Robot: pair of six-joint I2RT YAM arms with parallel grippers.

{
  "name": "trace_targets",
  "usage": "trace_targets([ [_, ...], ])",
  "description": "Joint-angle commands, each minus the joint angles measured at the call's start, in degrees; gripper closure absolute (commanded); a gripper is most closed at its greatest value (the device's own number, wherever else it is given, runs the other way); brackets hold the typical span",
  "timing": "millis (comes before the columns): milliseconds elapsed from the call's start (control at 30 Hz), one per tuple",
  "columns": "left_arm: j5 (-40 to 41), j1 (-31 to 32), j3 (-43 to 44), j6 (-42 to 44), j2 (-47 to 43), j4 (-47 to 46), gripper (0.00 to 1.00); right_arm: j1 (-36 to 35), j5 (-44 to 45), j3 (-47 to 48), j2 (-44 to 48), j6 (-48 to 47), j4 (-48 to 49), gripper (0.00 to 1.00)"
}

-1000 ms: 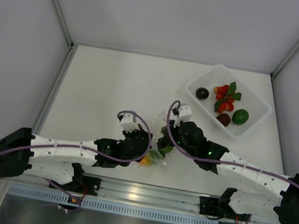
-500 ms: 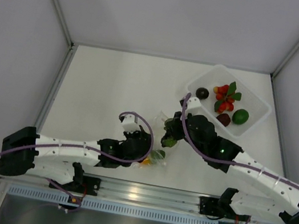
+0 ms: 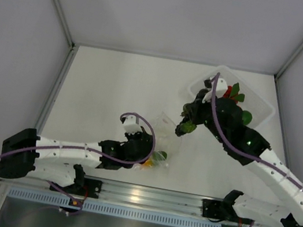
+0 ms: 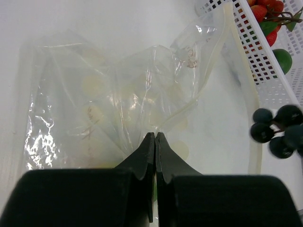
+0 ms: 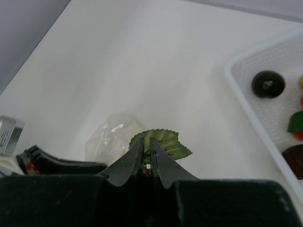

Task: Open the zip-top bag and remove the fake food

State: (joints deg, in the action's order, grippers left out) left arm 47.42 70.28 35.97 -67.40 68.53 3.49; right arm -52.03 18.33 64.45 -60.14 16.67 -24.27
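Fingers of the left hand (image 4: 155, 135) are pressed together on a fold of the clear bag (image 4: 118, 104), which lies crumpled on the white tabletop (image 3: 115, 83) with its mouth gaping toward the far side. A green piece (image 3: 161, 156) and an orange piece (image 3: 147, 163) of the fake food sit in the bag's near end, just beside that hand.

The right hand (image 5: 147, 142) is clamped on a fake grape bunch: its green leaf (image 5: 163, 143) sticks out past the fingertips, and the dark grapes (image 4: 279, 132) hang beside the bag in the left wrist view. From above, this hand is apart from the bag, between it and the white tub (image 3: 267, 107) at the far right. The tub holds red clustered pieces (image 4: 262, 10), a green round piece (image 3: 247, 115) and a dark round piece (image 5: 268, 84).
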Motion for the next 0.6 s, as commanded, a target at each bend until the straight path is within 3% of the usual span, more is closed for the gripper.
trace_targets([
  [0,0.7,-0.4,-0.3,-0.5,-0.5,0.0,1.00,7.4,-1.1,6.7,2.1,-1.9,-4.5,1.00],
  [200,0.4,-0.6,-1.3,0.0,-2.3,0.0,1.00,21.9,-6.6,11.0,0.9,-4.4,-8.2,1.00],
  [400,-1.7,-0.6,-1.3,0.8,-3.7,0.0,1.00,35.9,-6.8,12.9,-4.1,-4.4,-8.6,1.00],
  [567,-5.1,-0.5,-2.0,1.4,-5.4,0.0,1.00,43.0,-5.1,9.8,-8.5,-2.8,-5.7,1.00],
])
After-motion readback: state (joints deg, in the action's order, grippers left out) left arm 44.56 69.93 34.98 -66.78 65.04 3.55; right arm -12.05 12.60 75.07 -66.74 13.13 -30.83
